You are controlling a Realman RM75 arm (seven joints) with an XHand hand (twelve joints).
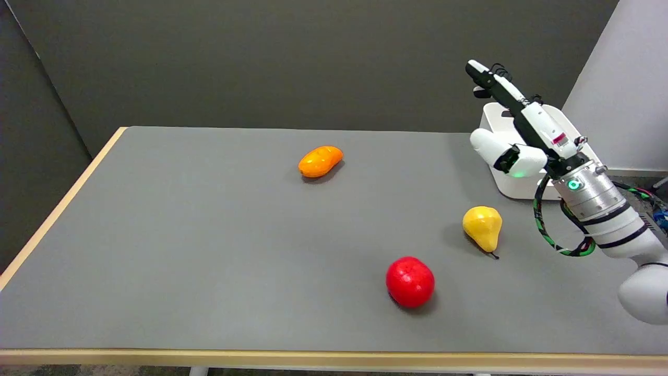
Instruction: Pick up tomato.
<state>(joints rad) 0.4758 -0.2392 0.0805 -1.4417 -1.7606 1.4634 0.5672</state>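
A grey tabletop (209,250) with a pale wooden edge is filling most of the frame, running from the left border to the right, with dark wall panels standing behind it; toward the upper middle an orange fruit (320,161) is lying on its side, well apart from everything else; lower down and right of centre the tomato (410,281) is sitting on the tabletop, round and bright red, with nothing touching it; just up and to the right of it a yellow pear (482,226) is lying with its narrow stem end pointing down toward the lower edge of the frame, near the tomato but not touching it; further right, at the tabletop's far right end, a white bin (509,183) is standing, partly hidden behind the arm; in front of it the robot hand (516,130) is hanging in the air at the upper right of the frame, holding nothing, its fingers stretched out and pointing up and to the left, the thumb sticking out apart from them; the hand is well clear of the tomato, above and to the right of it.
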